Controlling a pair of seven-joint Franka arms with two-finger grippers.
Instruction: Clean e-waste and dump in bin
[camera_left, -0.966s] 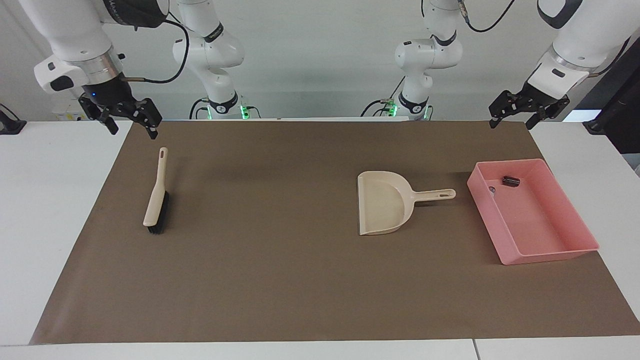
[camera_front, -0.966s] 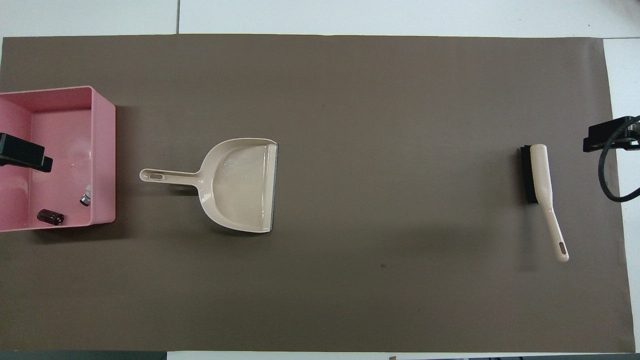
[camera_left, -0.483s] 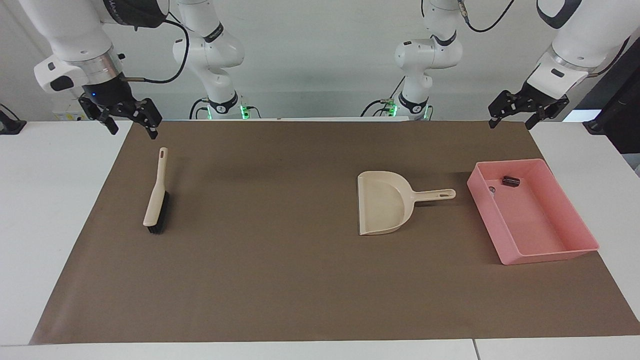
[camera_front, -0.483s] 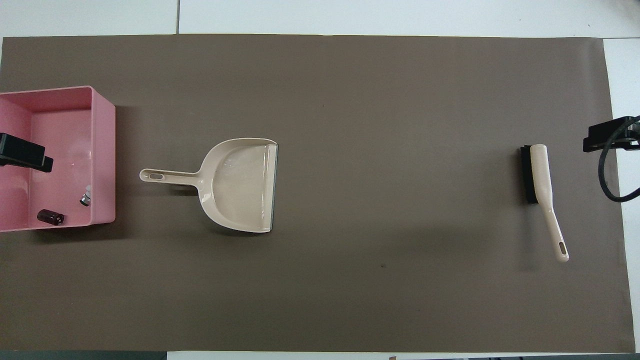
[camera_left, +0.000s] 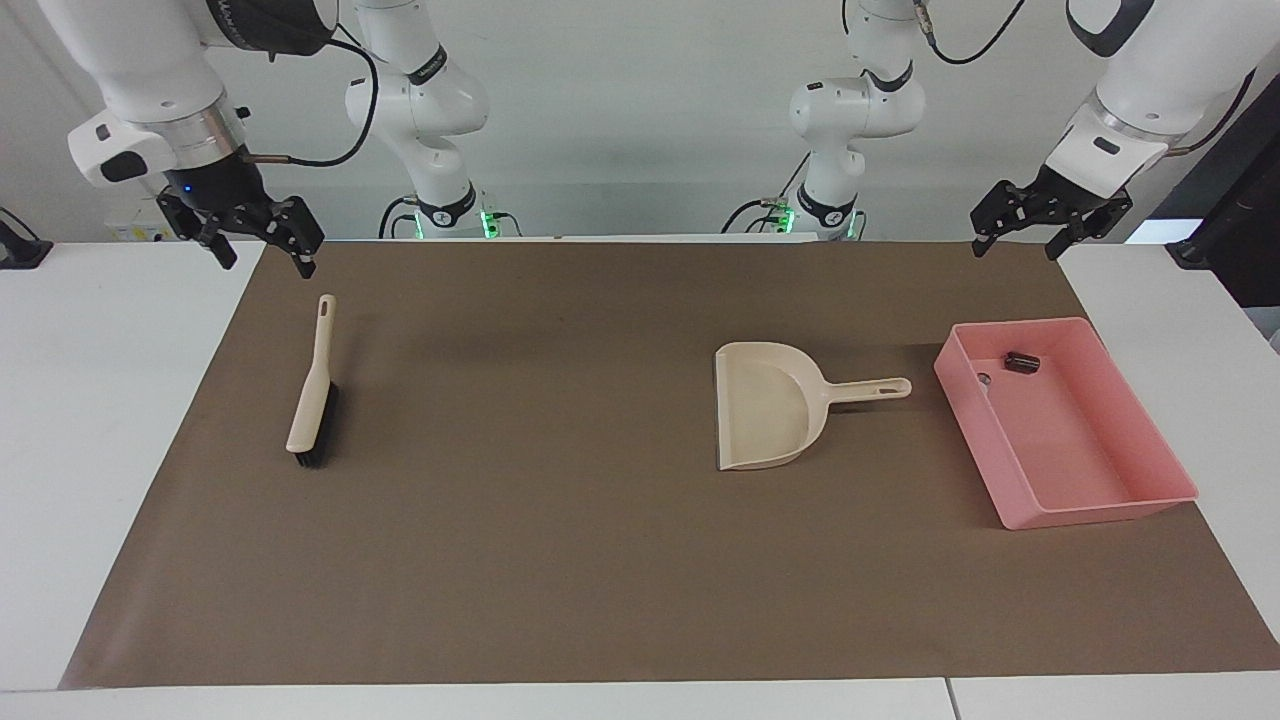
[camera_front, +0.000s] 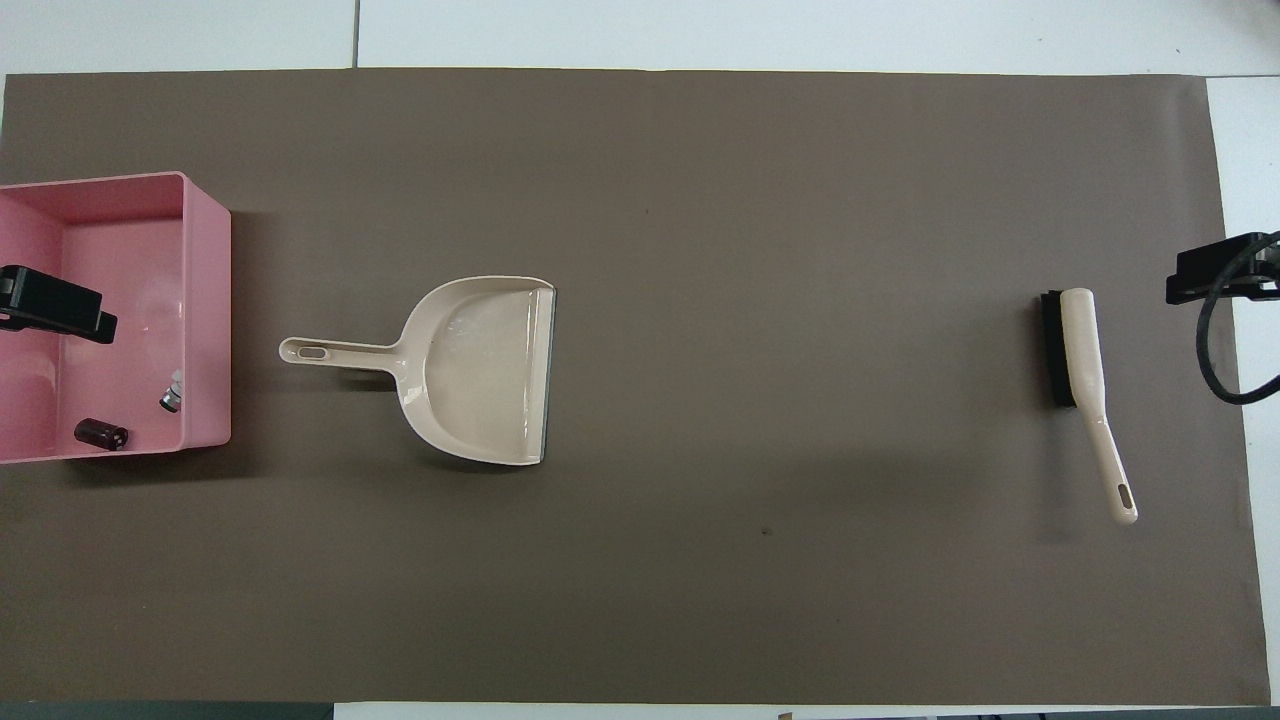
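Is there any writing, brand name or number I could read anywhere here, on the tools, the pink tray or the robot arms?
Nothing legible.
Right arm's dark band: white lettering, cut off by the frame's top edge, unreadable.
Right arm's grey joint ring: small dark marking, too small to read.
Dustpan, brush, bin, e-waste: no text visible.

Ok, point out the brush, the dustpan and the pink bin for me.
brush (camera_left: 311, 390), facing view, on the pale back above the bristles.
dustpan (camera_left: 765, 405), facing view, on the flat of its scoop.
pink bin (camera_left: 1075, 445), facing view, on its bare floor.
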